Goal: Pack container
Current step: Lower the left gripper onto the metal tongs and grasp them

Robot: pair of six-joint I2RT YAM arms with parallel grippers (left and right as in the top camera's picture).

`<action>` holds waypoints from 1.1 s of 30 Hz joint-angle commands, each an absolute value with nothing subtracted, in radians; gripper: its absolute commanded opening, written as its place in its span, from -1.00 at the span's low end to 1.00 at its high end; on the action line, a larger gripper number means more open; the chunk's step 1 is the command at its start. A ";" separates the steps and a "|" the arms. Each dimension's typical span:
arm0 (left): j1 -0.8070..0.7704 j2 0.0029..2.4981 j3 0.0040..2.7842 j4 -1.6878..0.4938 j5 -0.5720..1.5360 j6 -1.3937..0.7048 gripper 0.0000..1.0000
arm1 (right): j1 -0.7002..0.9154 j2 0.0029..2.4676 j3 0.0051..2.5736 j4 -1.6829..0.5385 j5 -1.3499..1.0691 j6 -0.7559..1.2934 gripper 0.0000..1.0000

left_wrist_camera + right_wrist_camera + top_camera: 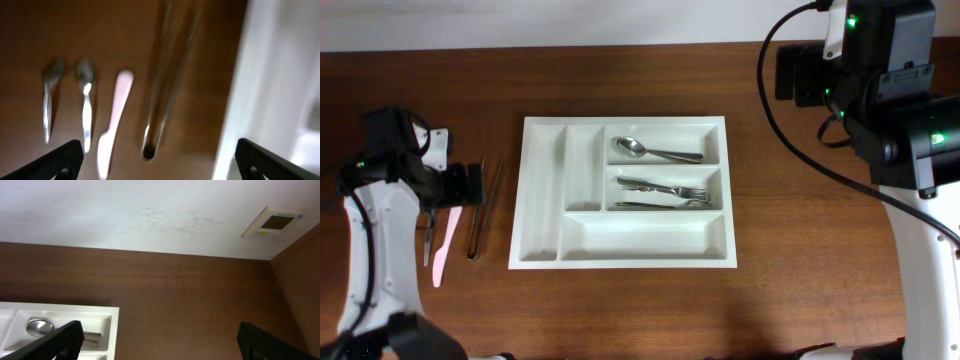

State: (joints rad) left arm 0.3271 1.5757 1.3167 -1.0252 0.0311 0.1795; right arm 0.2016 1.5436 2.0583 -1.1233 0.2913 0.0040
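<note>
The container (542,190) is plain white. The table (800,230) is dark brown with wood grain. The knife (114,120) is pale pink; the blurred tongs (170,100) seem silver.

Left-wrist view blurred — container (267,75) cut by right edge, tongs (176,82) smeared.

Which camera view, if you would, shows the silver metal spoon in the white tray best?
The overhead view: the silver metal spoon lies whole in the white plastic tray, top wide compartment. The right wrist view shows its bowl and only part of its handle; the left wrist view misses it.
</note>
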 commanded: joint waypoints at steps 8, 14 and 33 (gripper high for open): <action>0.341 1.877 1.324 -1.047 -0.023 0.228 0.79 | 0.194 1.544 2.067 -1.124 0.304 0.016 0.97; 0.299 1.964 1.324 -1.029 -0.043 0.242 0.53 | 0.194 1.544 2.067 -1.123 0.304 0.016 0.97; 0.249 2.043 1.324 -0.995 -0.132 0.263 -0.66 | 0.194 1.544 2.067 -1.124 0.304 0.016 0.97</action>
State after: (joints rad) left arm 0.2478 2.0144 1.3186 -1.0008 -0.1143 0.2573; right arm 0.2016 1.5436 2.0583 -1.1233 0.2913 0.0040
